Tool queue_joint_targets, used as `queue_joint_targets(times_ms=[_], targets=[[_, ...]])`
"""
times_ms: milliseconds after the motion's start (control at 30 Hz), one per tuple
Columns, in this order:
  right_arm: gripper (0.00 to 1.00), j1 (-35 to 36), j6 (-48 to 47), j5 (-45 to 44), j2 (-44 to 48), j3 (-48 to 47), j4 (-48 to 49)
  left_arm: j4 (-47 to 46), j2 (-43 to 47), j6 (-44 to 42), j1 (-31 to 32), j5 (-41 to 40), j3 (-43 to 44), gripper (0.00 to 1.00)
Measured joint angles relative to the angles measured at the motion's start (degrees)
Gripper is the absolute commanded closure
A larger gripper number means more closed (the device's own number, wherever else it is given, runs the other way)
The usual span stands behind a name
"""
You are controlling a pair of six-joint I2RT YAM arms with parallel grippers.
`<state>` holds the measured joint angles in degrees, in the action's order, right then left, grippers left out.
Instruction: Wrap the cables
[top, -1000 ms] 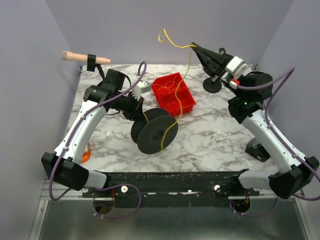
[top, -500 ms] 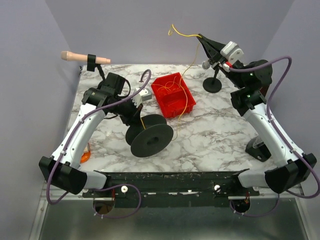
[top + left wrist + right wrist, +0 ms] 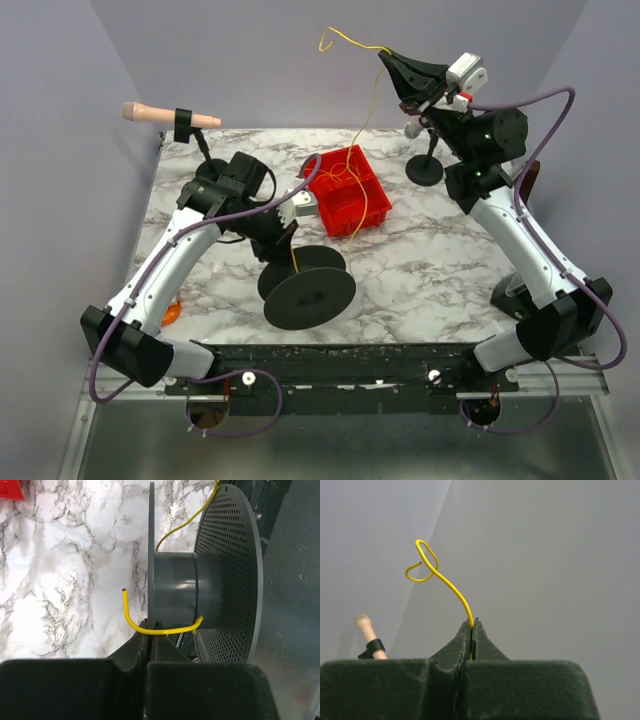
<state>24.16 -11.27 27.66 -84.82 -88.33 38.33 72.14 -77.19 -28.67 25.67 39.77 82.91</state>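
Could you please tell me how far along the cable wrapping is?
Done: one end of the cable is hooked across the hub of the spool, otherwise bare. In hand: the left end effector is shut on the flange where the cable crosses; the right end effector, shut on the cable, holds it high above the table. Left: nearly all the winding.

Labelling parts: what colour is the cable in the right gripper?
Yellow; the cable shows best in the right wrist view.
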Motion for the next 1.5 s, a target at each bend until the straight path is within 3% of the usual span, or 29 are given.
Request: queue_joint_targets(times_ms=[500, 733, 1000, 1267, 1500], targets=[[0.99, 14.8, 0.8, -14.2, -7.7, -0.4, 14.4, -7.2, -10.9, 11.6, 0.8, 9.8, 1.7, 1.00], [0.99, 19.6, 0.8, -19.9, -8.0, 5.9, 26.3, -10.1, -12.8, 15.7, -4.9, 17.0, 1.7, 1.00], [0.99, 21.9, 2.3, -20.6, -7.2, 12.0, 34.1, -13.0, -14.2, 18.2, -7.3, 19.3, 1.7, 1.00], [0.99, 23.2, 5.4, -19.6, -2.0, 24.3, 34.8, -16.2, -14.2, 20.9, -10.8, 20.3, 0.1, 1.00], [0.99, 25.6, 6.0, -17.6, 2.7, 26.5, 35.9, -18.6, -14.2, 23.0, -10.8, 20.2, 0.1, 1.00]])
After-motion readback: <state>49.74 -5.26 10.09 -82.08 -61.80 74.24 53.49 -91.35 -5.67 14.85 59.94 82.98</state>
